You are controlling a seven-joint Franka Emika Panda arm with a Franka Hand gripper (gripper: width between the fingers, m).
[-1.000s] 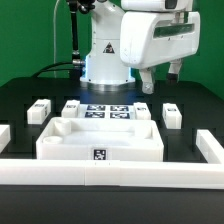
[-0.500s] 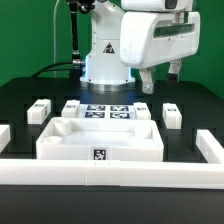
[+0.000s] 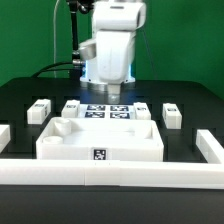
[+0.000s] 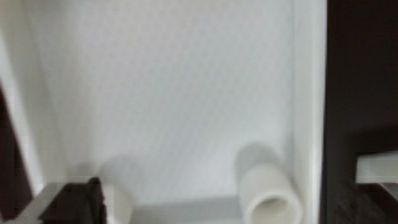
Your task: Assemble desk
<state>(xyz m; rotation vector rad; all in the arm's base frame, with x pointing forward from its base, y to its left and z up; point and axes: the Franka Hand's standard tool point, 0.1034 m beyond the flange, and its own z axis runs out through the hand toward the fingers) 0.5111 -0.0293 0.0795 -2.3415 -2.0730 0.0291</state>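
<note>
Black counter (image 3: 25, 95). Arm swung from exterior view's right to centre; tool (image 3: 117, 94) spread, empty, over large white plastic rectangular rimmed panel (image 3: 100, 143). Grasp likely next.

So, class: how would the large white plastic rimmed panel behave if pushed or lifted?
The large white plastic rimmed panel probably stays stiff: raised walls brace it. Lying flat and broad on the black table, it should slide, not tip. Smooth plastic may slip when gripped.

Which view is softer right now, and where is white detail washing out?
Wrist view: soft throughout, the desk panel a near-featureless white, edges smeared. Exterior view: sharper, the tag on the panel's front wall is crisp; the arm is bright, slightly blurred.
</note>
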